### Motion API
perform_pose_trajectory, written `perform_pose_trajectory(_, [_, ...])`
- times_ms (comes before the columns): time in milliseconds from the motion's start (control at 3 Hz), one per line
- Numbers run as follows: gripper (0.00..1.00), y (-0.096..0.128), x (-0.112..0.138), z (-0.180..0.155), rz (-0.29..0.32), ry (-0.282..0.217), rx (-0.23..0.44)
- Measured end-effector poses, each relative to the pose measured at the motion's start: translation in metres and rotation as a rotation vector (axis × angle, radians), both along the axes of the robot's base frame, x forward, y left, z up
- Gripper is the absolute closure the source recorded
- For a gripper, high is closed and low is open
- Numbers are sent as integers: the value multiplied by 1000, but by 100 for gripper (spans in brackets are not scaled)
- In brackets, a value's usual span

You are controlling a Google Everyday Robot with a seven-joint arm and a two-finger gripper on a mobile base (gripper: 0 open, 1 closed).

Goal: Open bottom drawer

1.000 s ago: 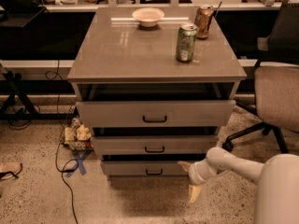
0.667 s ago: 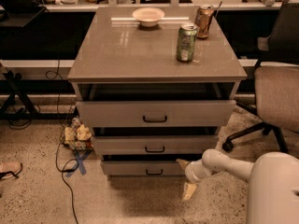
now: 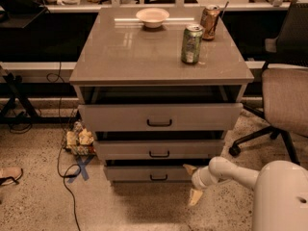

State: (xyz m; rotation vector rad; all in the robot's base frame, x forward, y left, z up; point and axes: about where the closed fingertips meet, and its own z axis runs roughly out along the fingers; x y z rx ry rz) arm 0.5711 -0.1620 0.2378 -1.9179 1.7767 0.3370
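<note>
The bottom drawer [image 3: 139, 173] is the lowest of three on the grey-beige cabinet [image 3: 161, 57]. It has a shallow front with a small black bar handle [image 3: 159, 177]. Its front stands a little out from the cabinet body, less far than the middle drawer [image 3: 159, 149] and the top drawer [image 3: 161, 116]. My gripper [image 3: 192, 183] is at the right end of the bottom drawer's front, low near the floor and to the right of the handle. Its two fingers are spread apart and hold nothing. The white arm [image 3: 231, 171] reaches in from the lower right.
A green can [image 3: 191, 44], a brown can [image 3: 210, 21] and a white bowl [image 3: 152, 17] stand on the cabinet top. An office chair [image 3: 284, 95] is at the right. A cable, a blue tape cross [image 3: 81, 167] and a small bag [image 3: 79, 139] lie left of the cabinet.
My arm and gripper have moved left, closer to the right end of the bottom drawer's front. The drawers have not moved.
</note>
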Motion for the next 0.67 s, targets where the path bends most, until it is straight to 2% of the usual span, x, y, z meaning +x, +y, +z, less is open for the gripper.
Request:
perform_pose_trajectory(333, [0, -5, 27, -22, -47, -57, -34])
perform_pose_trajectory(667, [0, -9, 40, -37, -74, -66, -56])
